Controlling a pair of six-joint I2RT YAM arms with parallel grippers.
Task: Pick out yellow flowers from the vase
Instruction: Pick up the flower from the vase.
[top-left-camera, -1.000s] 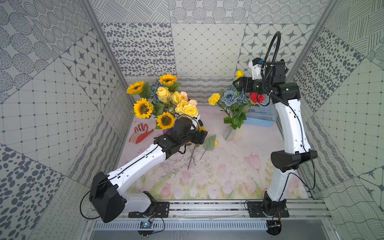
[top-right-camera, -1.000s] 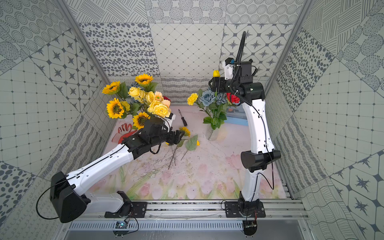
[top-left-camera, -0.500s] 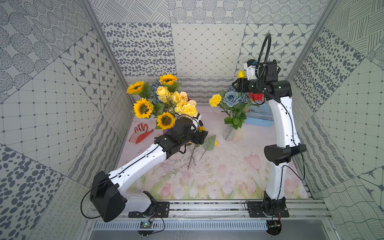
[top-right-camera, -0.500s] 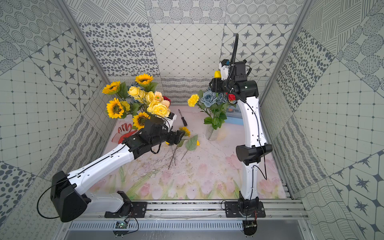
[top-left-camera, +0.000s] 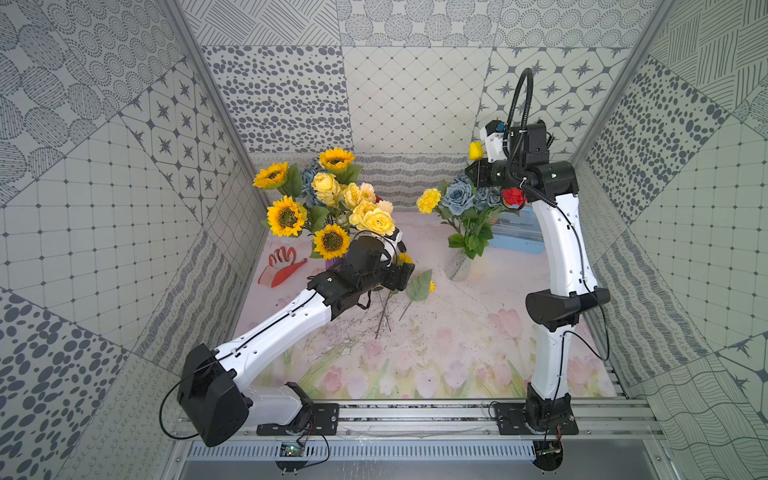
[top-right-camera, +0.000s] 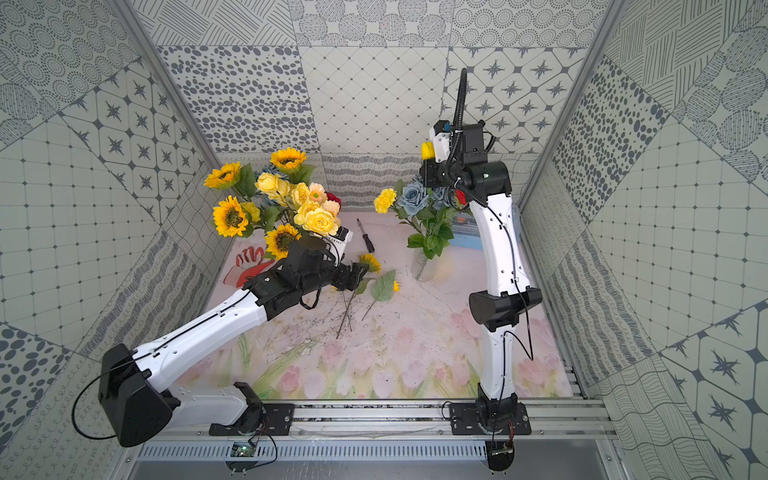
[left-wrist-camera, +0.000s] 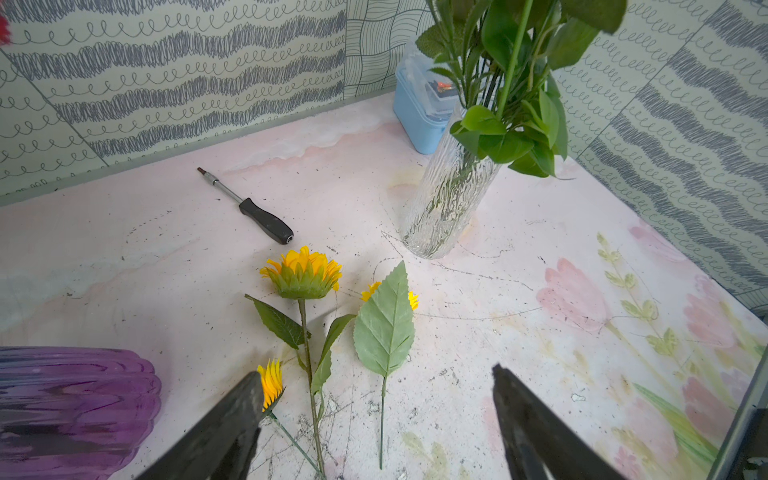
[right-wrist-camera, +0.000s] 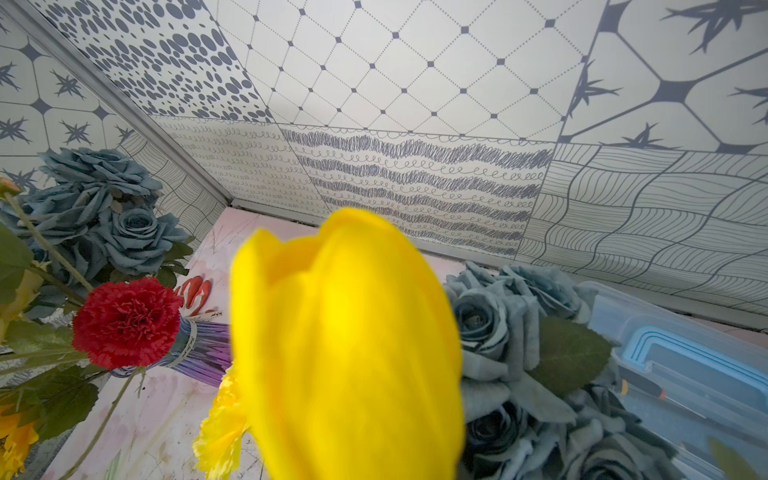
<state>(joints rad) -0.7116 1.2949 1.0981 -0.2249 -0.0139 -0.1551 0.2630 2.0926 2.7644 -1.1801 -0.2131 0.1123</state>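
Frame left: purple ribbed vase (left-wrist-camera: 75, 399) holds sunflowers (top-left-camera: 286, 216) and pale yellow roses (top-left-camera: 374, 218). The left gripper (left-wrist-camera: 374, 372), jaws apart, empty, hovers over loose sunflowers (left-wrist-camera: 303, 270) on the counter (left-wrist-camera: 124, 257). Right: clear textured glass vase (left-wrist-camera: 444, 208) holds grey-blue roses (top-left-camera: 457, 197), yellow carnation (top-left-camera: 429, 200). The right gripper (top-left-camera: 478, 173) sits just below the yellow tulip (right-wrist-camera: 349, 340), closing on it. Risk: tangled foliage could drag roses out, tipping the vase.

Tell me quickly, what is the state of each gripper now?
Left gripper: open, holding nothing.
Right gripper: at the yellow tulip, closing on it.
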